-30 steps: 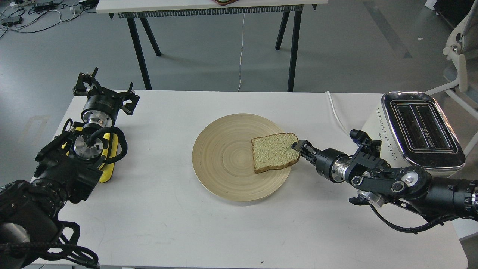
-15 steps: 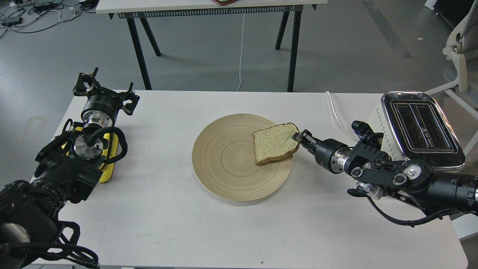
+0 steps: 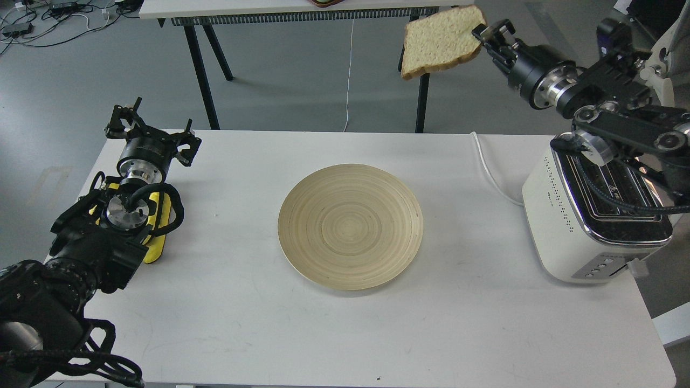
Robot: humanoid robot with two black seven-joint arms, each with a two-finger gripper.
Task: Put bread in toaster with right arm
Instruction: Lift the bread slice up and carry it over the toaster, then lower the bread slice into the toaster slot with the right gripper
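One slice of bread (image 3: 441, 39) is held in the air at the upper right of the frame, well above the table (image 3: 334, 334) and apart from everything on it. The slice is pinched at its right edge by the right gripper (image 3: 481, 31), whose fingers are pressed onto the crust. The slice lies nearly flat, tilted slightly, with its rounded top toward the gripper.

The right arm (image 3: 609, 102) is extended from the right edge of the frame, and part of it passes in front of the toaster (image 3: 571, 226). The toaster is placed at the right side of the table, lower right of the bread. Its chrome top and black slots are partly hidden by the arm's links and cables. A white cord (image 3: 490, 172) runs from the toaster toward the far table edge.

A round wooden plate (image 3: 350, 226) is located at the centre of the table. The left gripper (image 3: 151, 129) is positioned at the upper left of the table, beside a yellow part (image 3: 159, 226) of the left arm; its fingers are seen spread apart, holding nothing. A second table (image 3: 302, 8) is visible along the top of the frame, behind the bread.
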